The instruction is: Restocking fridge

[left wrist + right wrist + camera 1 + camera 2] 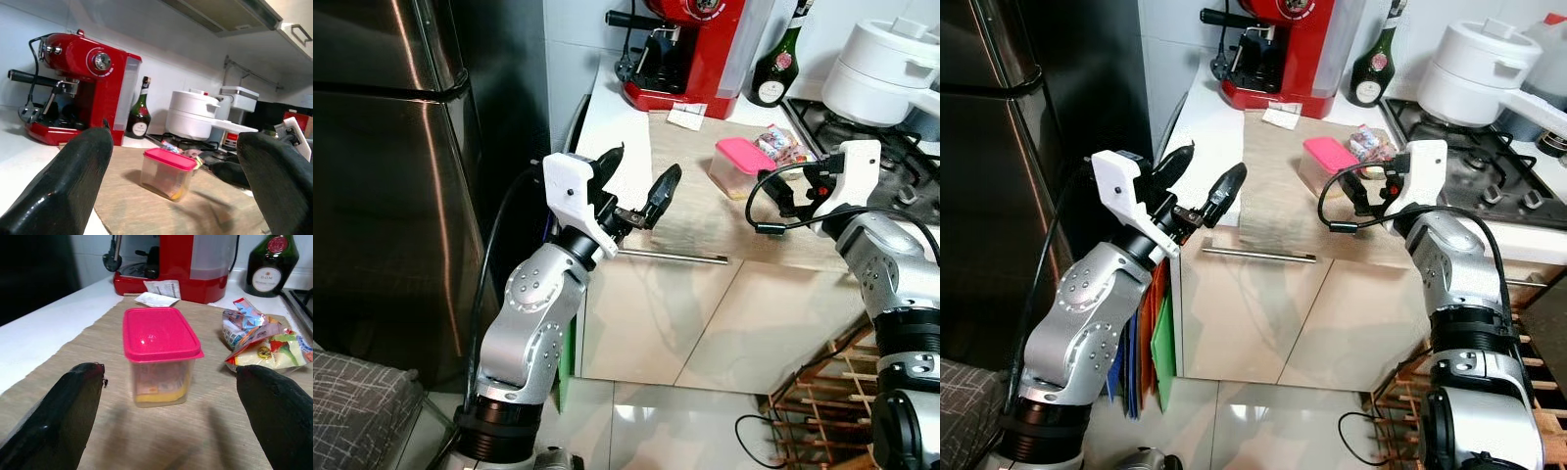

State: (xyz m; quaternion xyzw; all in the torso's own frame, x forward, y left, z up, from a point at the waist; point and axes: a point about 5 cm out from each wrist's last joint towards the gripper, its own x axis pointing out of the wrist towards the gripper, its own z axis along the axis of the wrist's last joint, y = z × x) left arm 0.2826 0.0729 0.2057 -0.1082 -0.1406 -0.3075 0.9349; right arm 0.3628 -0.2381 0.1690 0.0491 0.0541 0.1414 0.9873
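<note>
A clear container with a pink lid (pixel 159 357) stands on a beige mat (pixel 98 342) on the counter, with something yellow inside. My right gripper (pixel 168 369) is open just in front of it, one black finger to each side, not touching it. Seen from the head, that gripper (pixel 783 191) hovers at the counter's front edge near the container (pixel 741 162). My left gripper (pixel 644 166) is open and holds nothing, raised at the counter's left front corner and pointing toward the container (pixel 168 171). The steel fridge (pixel 382 176) stands shut on the left.
Colourful snack packets (pixel 264 335) lie right of the container. Behind are a red coffee machine (pixel 685 49), a dark bottle (pixel 775 64), paper slips (pixel 687 117) and a white pot (pixel 881 69) on the gas hob (pixel 901 147). A wooden rack (pixel 822 392) stands on the floor at the right.
</note>
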